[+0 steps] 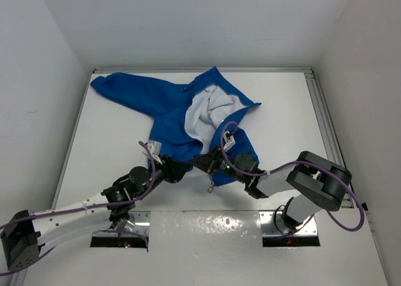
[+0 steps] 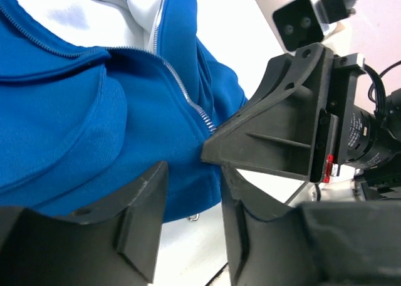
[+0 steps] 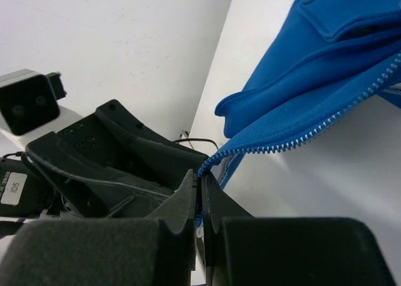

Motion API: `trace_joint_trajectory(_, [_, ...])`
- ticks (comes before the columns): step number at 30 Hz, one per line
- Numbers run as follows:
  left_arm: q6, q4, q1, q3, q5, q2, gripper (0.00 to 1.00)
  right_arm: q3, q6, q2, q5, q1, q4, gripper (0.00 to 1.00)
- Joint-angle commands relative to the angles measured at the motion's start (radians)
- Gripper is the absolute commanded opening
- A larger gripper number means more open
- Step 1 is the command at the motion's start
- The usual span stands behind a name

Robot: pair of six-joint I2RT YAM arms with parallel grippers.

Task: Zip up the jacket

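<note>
Jacket (image 1: 182, 110) lies crumpled across the far middle of the white desk (image 1: 282, 110). One sleeve is thrown toward the far left corner, and the front hangs open, so the pale lining (image 1: 203, 110) shows. Its bottom hem is drawn toward the near side, where both arms meet.

From the top view, the left arm (image 1: 94, 204) comes in low from the near left and the right arm (image 1: 313, 185) bends in from the near right. Their tips are just beside each other at the hem.

The right tool (image 3: 199, 185) is pinched tight on the bottom end of one zipper edge (image 3: 301, 138). The row of pale teeth runs straight out of its closed fingers and climbs away toward the far side. That is the long axis of the job: from the tools at the hem up toward the collar.

The left tool (image 2: 193, 192) sits immediately to the left of the right one, its fingers partly apart. Blue hem shows in the gap between them, but I cannot tell whether the pads touch cloth.

By my reckoning the right tool is the nearer one to the other front panel. The two zipper ends are not yet brought together at the bottom.
</note>
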Motion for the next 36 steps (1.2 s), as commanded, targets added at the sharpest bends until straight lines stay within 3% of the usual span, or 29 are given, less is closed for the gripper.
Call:
trace_joint_trajectory(1, [0.025, 0.057, 0.017, 0.006, -0.009, 0.005, 0.38, -0.01, 0.056, 0.025, -0.044, -0.011, 0.321, 0.0])
trace_joint_trajectory(5, [0.036, 0.051, 0.051, -0.008, 0.024, -0.042, 0.51, -0.027, 0.108, 0.058, -0.065, -0.032, 0.433, 0.0])
trace_joint_trajectory(8, [0.057, 0.062, 0.092, -0.016, 0.117, -0.05, 0.55, -0.016, 0.144, 0.06, -0.091, -0.043, 0.436, 0.0])
trace_joint_trajectory(18, [0.056, 0.097, 0.214, -0.047, 0.33, -0.034, 0.55, -0.019, 0.179, -0.049, -0.14, -0.063, 0.434, 0.0])
trace_joint_trajectory(30, [0.076, 0.252, 0.223, -0.053, 0.478, 0.048, 0.57, -0.009, 0.187, -0.033, -0.143, -0.064, 0.434, 0.0])
trace_joint_trajectory(32, [0.077, 0.26, 0.223, -0.048, 0.487, 0.065, 0.55, -0.004, 0.185, -0.029, -0.149, -0.064, 0.436, 0.0])
trace_joint_trajectory(36, [0.08, 0.266, 0.224, -0.043, 0.481, 0.097, 0.36, 0.002, 0.19, -0.032, -0.153, -0.063, 0.436, 0.0])
